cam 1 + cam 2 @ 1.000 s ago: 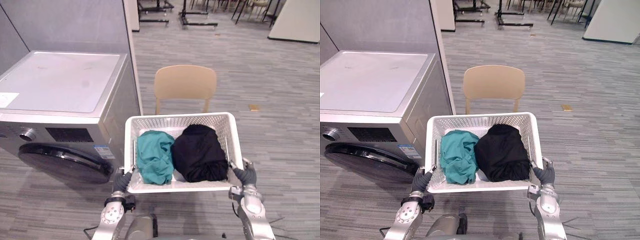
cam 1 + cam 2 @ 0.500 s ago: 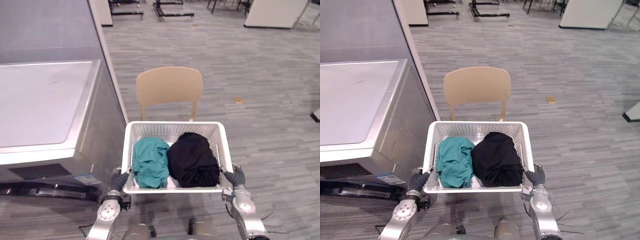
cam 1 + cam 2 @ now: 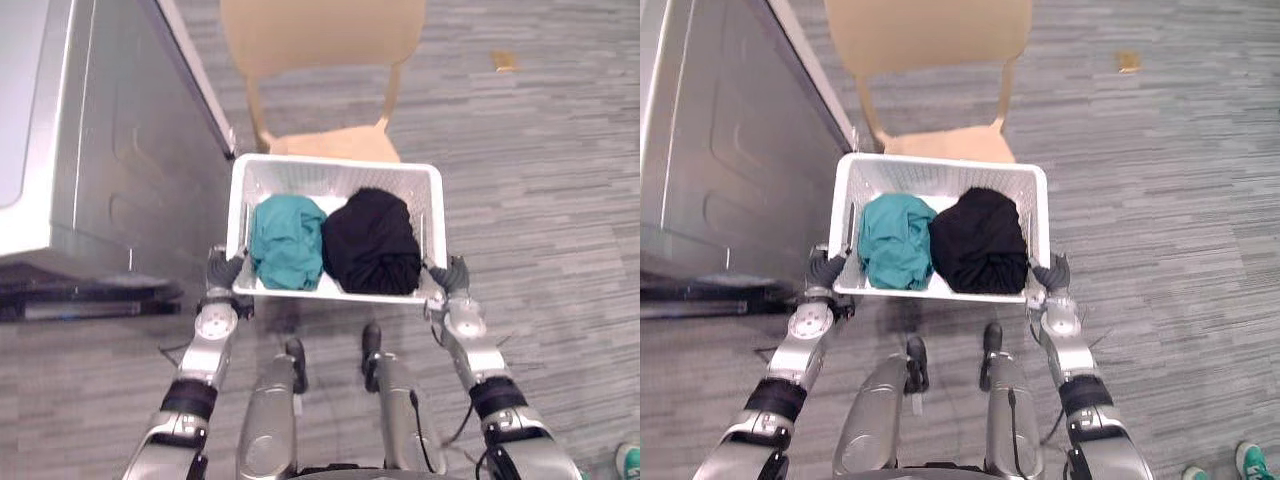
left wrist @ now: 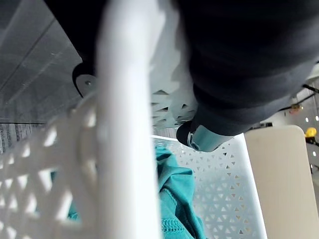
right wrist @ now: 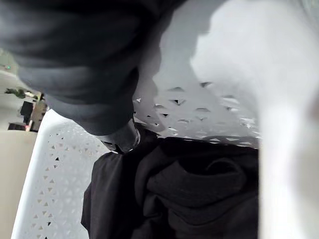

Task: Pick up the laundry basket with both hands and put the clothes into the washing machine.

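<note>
We see the basket (image 3: 335, 178) held above the floor (image 3: 540, 150) between the two robot hands. The chair (image 3: 320, 40) is just beyond it and the washer (image 3: 110, 150) is close on its left. Inside, a teal cloth (image 3: 285, 243) on the left touches a black cloth (image 3: 372, 240) on the right.

Since half a second ago the camera has tipped steeply down, so the washer's top now sits at the edge of the view. The basket, the clothes and the grip look unchanged.

The left robot hand (image 3: 222, 272) is clamped on the left rim by the near corner, and the right robot hand (image 3: 452, 275) is clamped on the right rim. In each wrist view a dark finger (image 4: 199, 140) hooks over the rim. The left wrist view shows the teal cloth against the lattice wall, and the right wrist view shows the black one. The right eye view takes in teal shoes (image 3: 1250, 460) at the lower right.
</note>
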